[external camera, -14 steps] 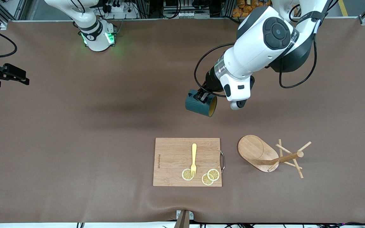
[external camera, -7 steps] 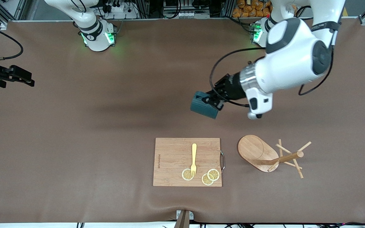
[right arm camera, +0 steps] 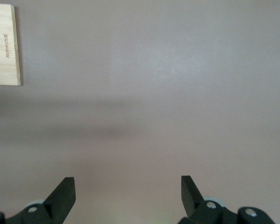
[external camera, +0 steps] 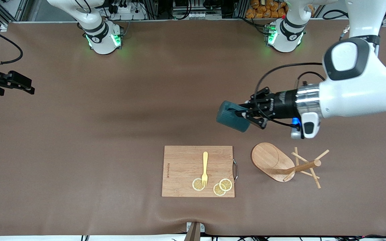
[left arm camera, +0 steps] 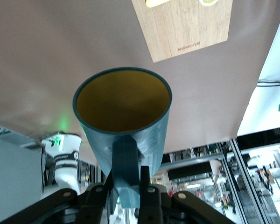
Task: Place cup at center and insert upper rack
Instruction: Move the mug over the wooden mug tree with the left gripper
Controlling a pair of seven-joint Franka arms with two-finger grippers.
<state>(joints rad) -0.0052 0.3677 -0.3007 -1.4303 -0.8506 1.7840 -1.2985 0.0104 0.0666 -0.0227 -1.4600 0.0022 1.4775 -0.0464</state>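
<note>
Two arms share our table: the left gripper [external camera: 246, 113] pinches the handle of the glazed teal cup [external camera: 232, 116], held sideways in the air over bare brown cloth, while our right gripper [external camera: 17, 83] waits wide open and empty. Such a narrow hold could let the smooth mug swivel or slip. The pale bamboo upper rack [external camera: 281, 164] stands upright beside the cutting board [external camera: 183, 167].

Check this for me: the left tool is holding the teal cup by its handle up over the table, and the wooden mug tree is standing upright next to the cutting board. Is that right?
Yes. The mug tree is upright: the front view shows its base flat on the table, its post and pegs rising beside the cutting board. The rest holds: the left tool grips the teal cup by its handle, up over the table.
</note>
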